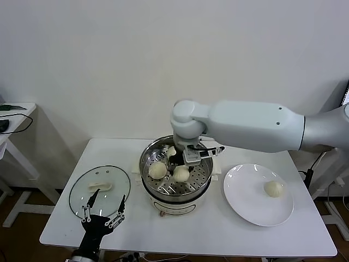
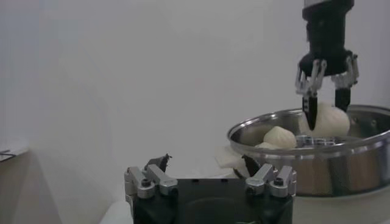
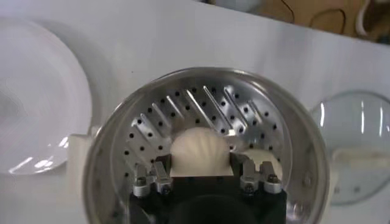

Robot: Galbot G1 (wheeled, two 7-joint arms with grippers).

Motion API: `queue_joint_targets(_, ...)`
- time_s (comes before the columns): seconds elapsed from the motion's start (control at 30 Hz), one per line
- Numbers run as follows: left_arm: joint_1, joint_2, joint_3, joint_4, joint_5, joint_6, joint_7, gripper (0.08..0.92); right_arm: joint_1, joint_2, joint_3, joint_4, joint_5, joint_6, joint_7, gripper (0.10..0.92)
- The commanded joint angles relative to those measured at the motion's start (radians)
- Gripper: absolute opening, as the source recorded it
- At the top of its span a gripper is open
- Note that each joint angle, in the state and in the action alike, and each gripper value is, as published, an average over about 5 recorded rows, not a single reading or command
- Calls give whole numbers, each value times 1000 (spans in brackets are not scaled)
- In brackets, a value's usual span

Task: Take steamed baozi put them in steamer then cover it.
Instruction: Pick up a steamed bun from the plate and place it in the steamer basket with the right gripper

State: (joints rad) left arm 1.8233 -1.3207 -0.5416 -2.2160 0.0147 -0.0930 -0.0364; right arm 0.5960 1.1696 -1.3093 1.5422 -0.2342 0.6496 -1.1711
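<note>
left claw [image 1: 103,210] – spread, by lid [image 1: 100,191] | right claw [image 1: 181,158] – straddling baozi [image 3: 198,152] in steamer [image 1: 152,183]

Bright even light, soft shadows, glare on steamer [image 1: 175,176]

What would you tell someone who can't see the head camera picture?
The right tool hangs inside the steamer over three baozi. One more baozi waits on the white plate, and the glass lid lies by the left tool.

Right tool [image 1: 182,158] pointing straight down, fingers widely parted. Left tool [image 1: 103,210] low at front, fingers spread wide, idle.
</note>
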Motion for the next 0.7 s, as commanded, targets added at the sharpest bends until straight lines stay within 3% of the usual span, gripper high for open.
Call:
queue_joint_targets(0.03, 1, -1, 0, -5, -3, 2, -2, 823, -50, 27, 1, 3, -66, 71, 5, 661)
queue_joint_targets(0.43, -3, -3, 1, 5, -3, -6, -5, 823, -91, 29, -2, -16, -103, 76, 22, 691)
queue_joint_targets(0.7, -7, -2, -1, 8, -3, -6, -4, 823, -63, -13, 34, 9, -111, 24, 29, 815)
